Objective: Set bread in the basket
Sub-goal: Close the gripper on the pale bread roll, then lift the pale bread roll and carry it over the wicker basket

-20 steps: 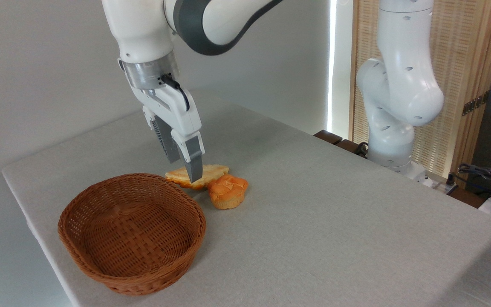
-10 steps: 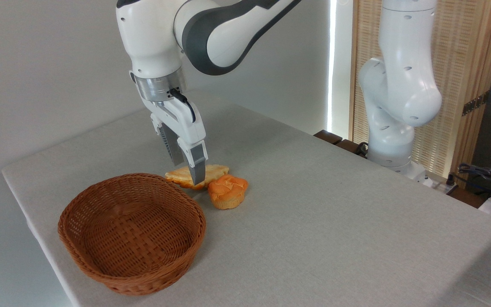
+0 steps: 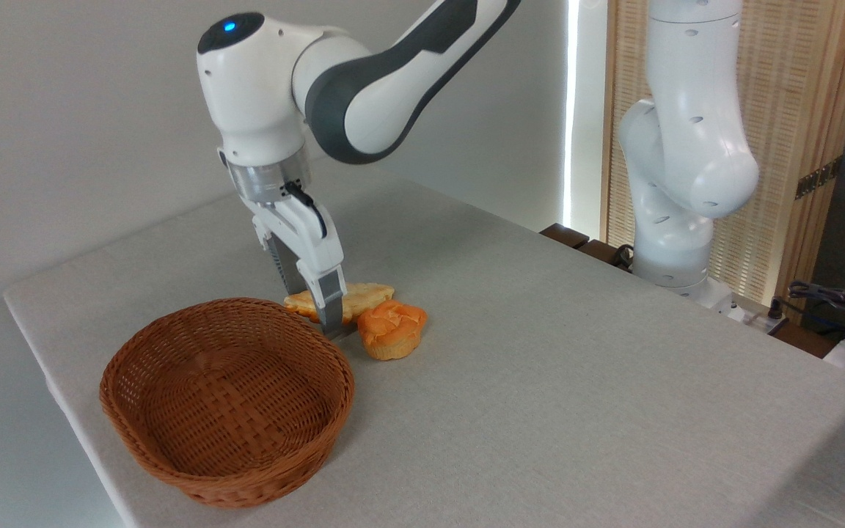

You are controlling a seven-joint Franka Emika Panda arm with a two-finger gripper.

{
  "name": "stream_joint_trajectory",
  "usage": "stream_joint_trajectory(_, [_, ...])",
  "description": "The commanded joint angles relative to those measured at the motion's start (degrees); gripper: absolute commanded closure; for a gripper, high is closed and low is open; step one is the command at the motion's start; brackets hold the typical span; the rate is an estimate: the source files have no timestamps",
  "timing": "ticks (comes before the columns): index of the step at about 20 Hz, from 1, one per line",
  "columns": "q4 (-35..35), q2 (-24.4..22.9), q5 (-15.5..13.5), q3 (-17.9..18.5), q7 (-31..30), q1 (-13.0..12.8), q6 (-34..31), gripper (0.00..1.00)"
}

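Item: bread (image 3: pixel 364 296), a flat, pale golden braided pastry, lay on the grey table (image 3: pixel 576 381) just behind the far rim of the basket (image 3: pixel 226 400), outside it. Its right part showed clear; its middle was crossed by the near finger (image 3: pixel 331 304) of the gripper (image 3: pixel 320 312). Item: gripper, two-fingered, pointed downward with its fingers spread, one on the near side of the pastry and the darker one behind it, so that the bread sat between them. The near fingertip reached down to about table level at the pastry's front edge. Whether the pads pressed the bread could not be told; the jaws stood parted, not clamped. Item: basket, oval brown wicker with low sides, stood at the near left of the table, nothing visible inside it. Item: small round orange bun (image 3: pixel 392 330), rested on the table just right of the gripper, touching or nearly touching the front edge of the bread. Item: white and grey arm (image 3: pixel 364 95), reached in from the upper right, a blue light on its top. Item: second white arm (image 3: pixel 686 147), stood at the far right edge of the table, well apart from the food.
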Motion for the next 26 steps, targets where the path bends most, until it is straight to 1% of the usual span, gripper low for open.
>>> stream_joint_trajectory(1, [-0.1,0.7,-0.6,-0.1,-0.3,-0.3,1.3,0.00])
stream_joint_trajectory(3, [-0.1,0.7,-0.4,-0.1,-0.1,-0.3,1.2,0.00])
stream_joint_trajectory(5, [-0.1,0.7,-0.3,-0.1,0.0,-0.3,1.2,0.06])
stream_joint_trajectory(7, [-0.1,0.6,-0.3,-0.2,0.2,-0.3,0.7,0.20])
stream_joint_trajectory(10, [-0.1,0.3,-0.2,-0.2,0.6,-0.3,-0.8,0.48])
stream_joint_trajectory(11, [-0.1,0.3,-0.3,-0.2,1.6,-0.3,-1.3,0.52])
stream_joint_trajectory(13, [-0.1,0.1,-0.3,-0.2,2.7,-0.3,-2.1,0.53])
stream_joint_trajectory(26, [0.0,-0.8,-0.3,-0.1,2.7,-0.1,-2.6,0.54])
